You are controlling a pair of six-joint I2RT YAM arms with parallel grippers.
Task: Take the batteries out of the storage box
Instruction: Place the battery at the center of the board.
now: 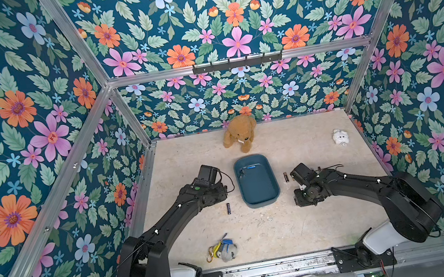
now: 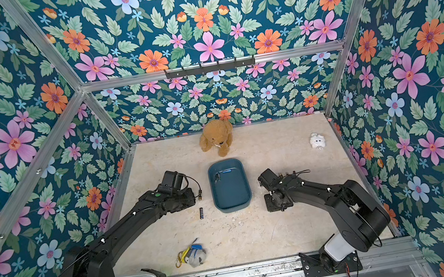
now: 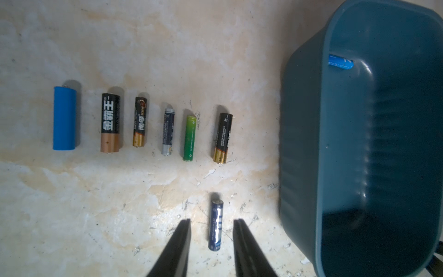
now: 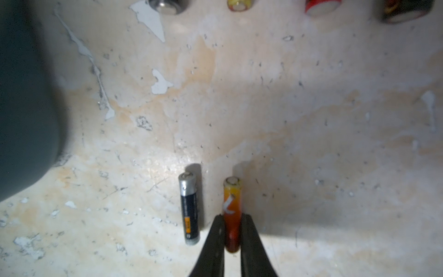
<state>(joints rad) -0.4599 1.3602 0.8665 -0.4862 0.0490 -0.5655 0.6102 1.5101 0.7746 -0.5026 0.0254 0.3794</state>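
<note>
Overhead pair; close wrist views seemingly share the storage box (image 3: 302,144).

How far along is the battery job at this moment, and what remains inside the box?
Done: six batteries lie in a row on the table beside the storage box, and a dark blue battery lies between the fingers of the open left gripper. In hand: the right gripper is shut on an orange battery. Left: a blue battery inside the box, plus a small dark item I cannot identify.
</note>
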